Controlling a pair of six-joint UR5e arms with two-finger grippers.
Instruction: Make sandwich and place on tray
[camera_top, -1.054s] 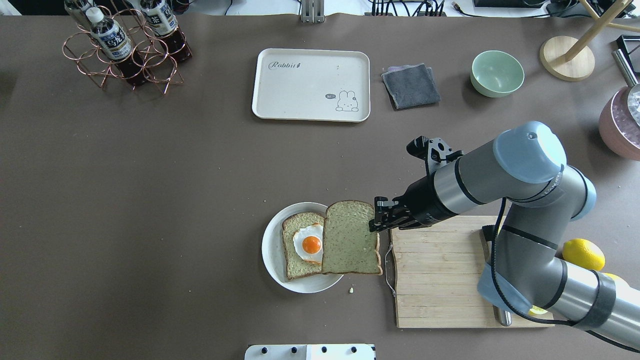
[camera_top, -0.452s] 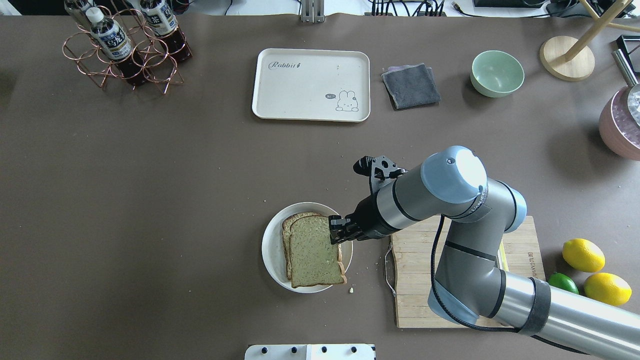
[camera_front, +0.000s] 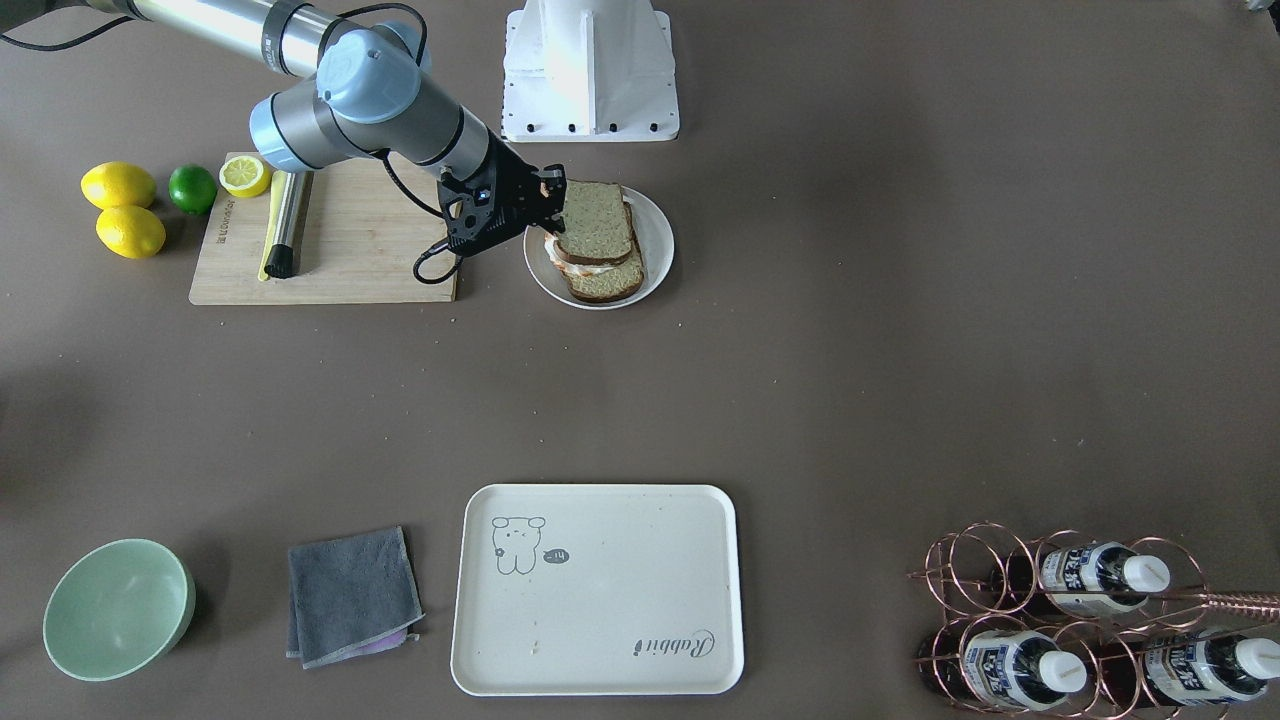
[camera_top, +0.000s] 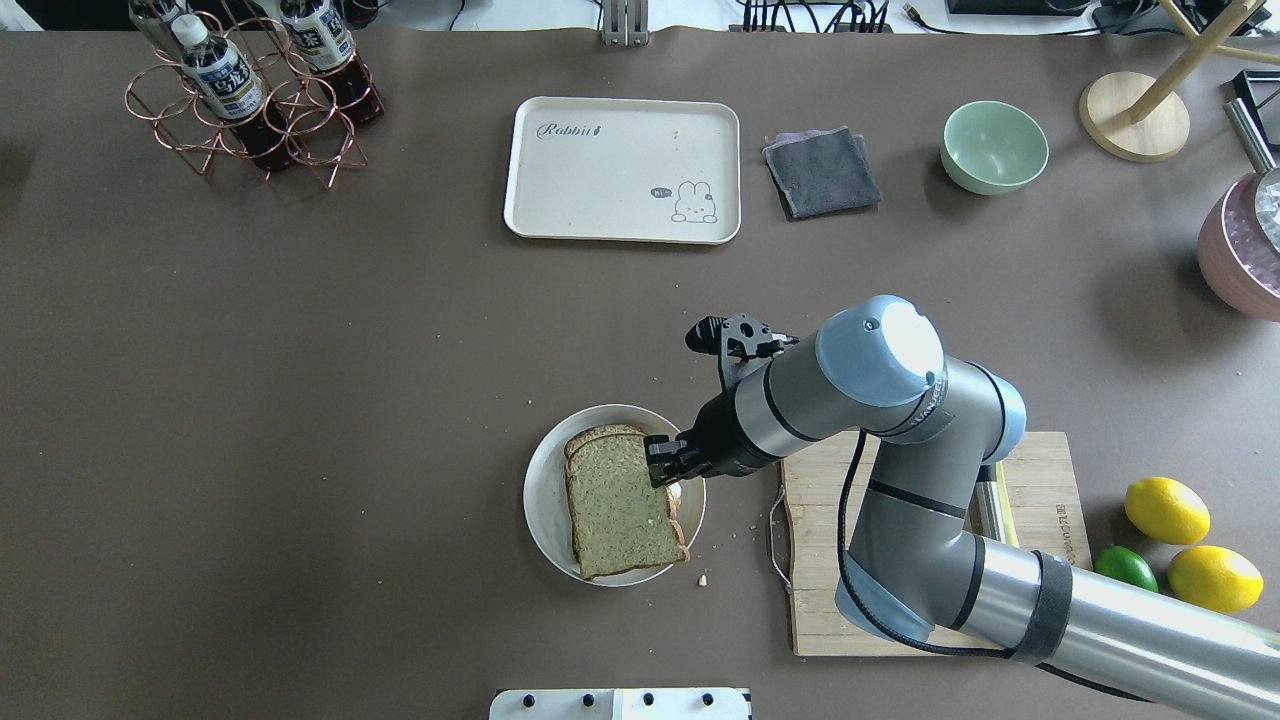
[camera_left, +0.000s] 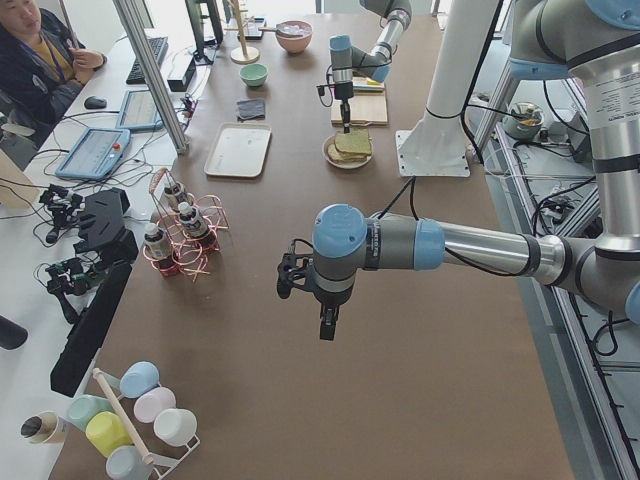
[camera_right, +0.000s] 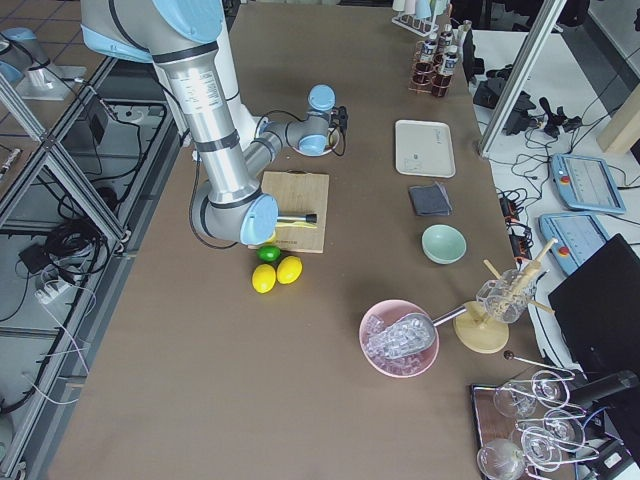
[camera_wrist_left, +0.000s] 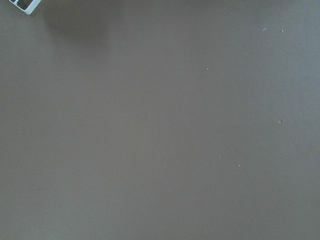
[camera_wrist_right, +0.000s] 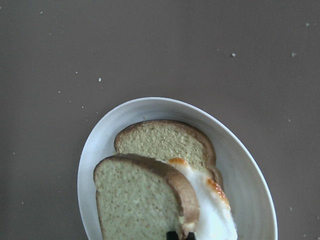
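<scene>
While the right gripper (camera_top: 663, 464) pinched the upper right corner of the top slice (camera_top: 620, 512), that slice lay lengthwise up-and-down, stretching left from the fingers, completing the sandwich (camera_front: 600, 268) on the white plate (camera_top: 540, 505) at lower centre of the overhead view. A second earlier it hung right of the plate, egg (camera_wrist_right: 212, 210) uncovered. The tray (camera_top: 600, 180) sat well apart at upper centre. Whether the distant left gripper (camera_left: 326, 322) was open could not be told.

- bench (camera_top: 300, 400): matt brown, smooth
- plate (camera_top: 540, 500): glossy white, smooth
- sandwich (camera_top: 620, 510): porous rough crumb, matt crust
- egg (camera_wrist_right: 211, 215): shiny white
- tray (camera_top: 600, 180): matt cream, smooth
- cutting board (camera_top: 815, 540): pale wood, strip grain
- cloth (camera_top: 822, 172): grey soft fabric
- arm tube (camera_top: 1120, 625): brushed shiny metal
</scene>
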